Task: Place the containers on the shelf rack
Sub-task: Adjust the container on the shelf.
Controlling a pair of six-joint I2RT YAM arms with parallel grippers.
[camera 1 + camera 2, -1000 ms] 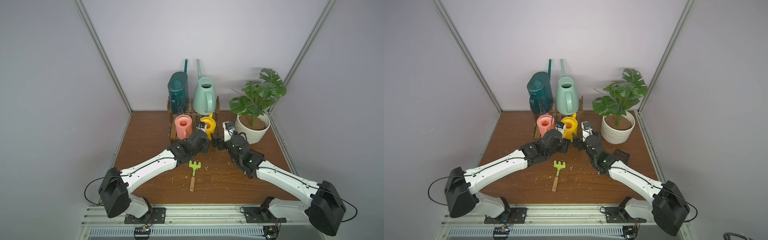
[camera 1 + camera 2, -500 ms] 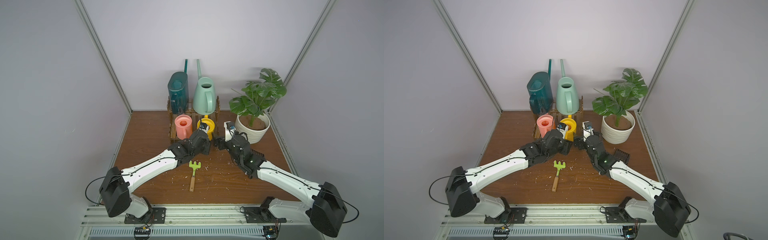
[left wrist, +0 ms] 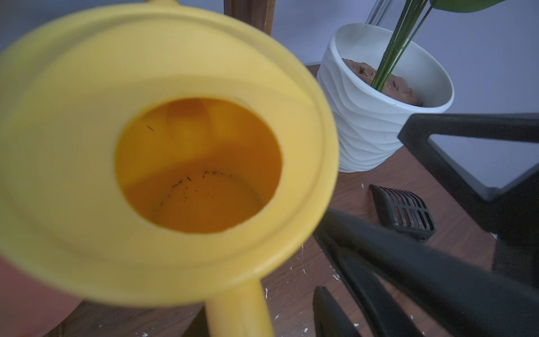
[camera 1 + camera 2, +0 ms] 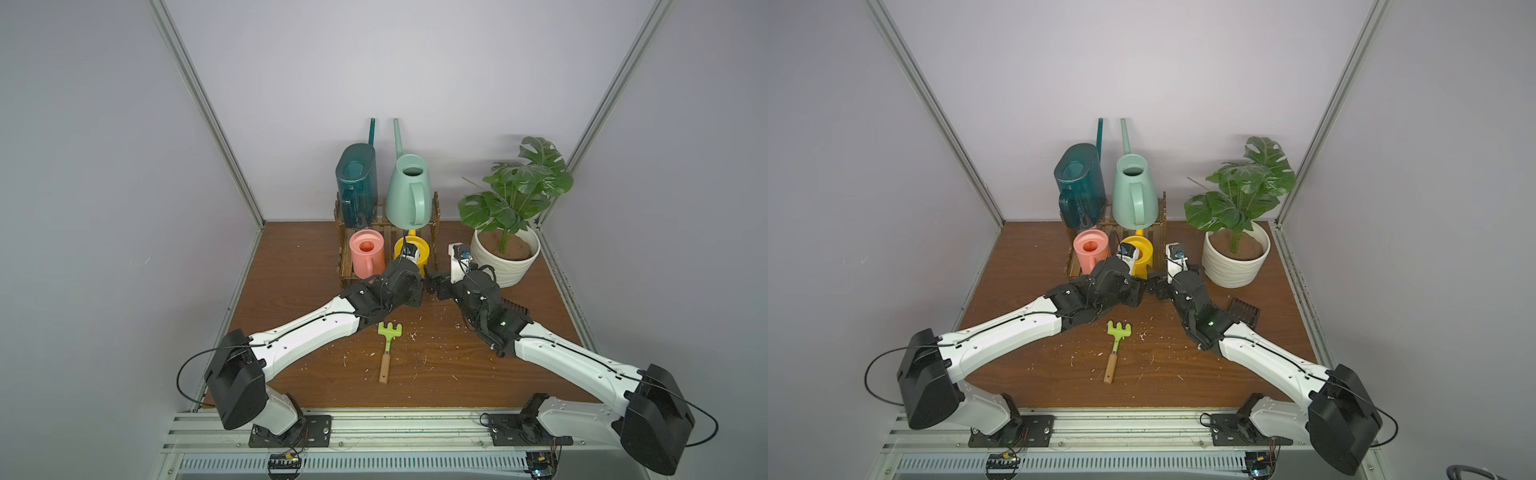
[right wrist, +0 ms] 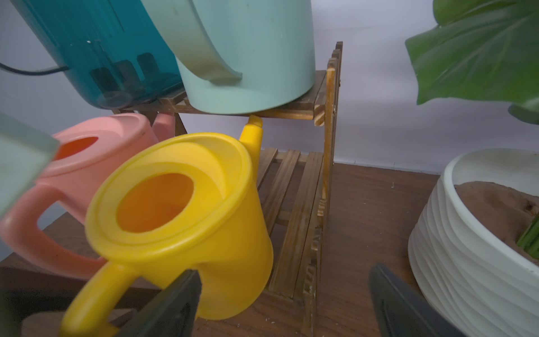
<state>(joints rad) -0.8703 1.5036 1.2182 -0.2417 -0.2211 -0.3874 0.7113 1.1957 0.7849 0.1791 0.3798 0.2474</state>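
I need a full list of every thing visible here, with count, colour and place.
table: 1, brown, pale crumbs on it
rack: 1, brown wood, back of table
tall watering can: 1, dark teal, upper shelf
cone-shaped watering can: 1, mint green, upper shelf
pink watering can: 1, pink, lower shelf
yellow watering can: 1, yellow, lower shelf
potted plant: 1, green leaves, white pot, beside rack
rake: 1, green, wooden handle, lying before rack
slotted piece: 1, black, on table before the pot
left arm and right arm: 2, white and black, reaching toward rack
left claw: 1, black, at yellow can's handle, grip hidden
right claw: 1, black, open, empty, near yellow can
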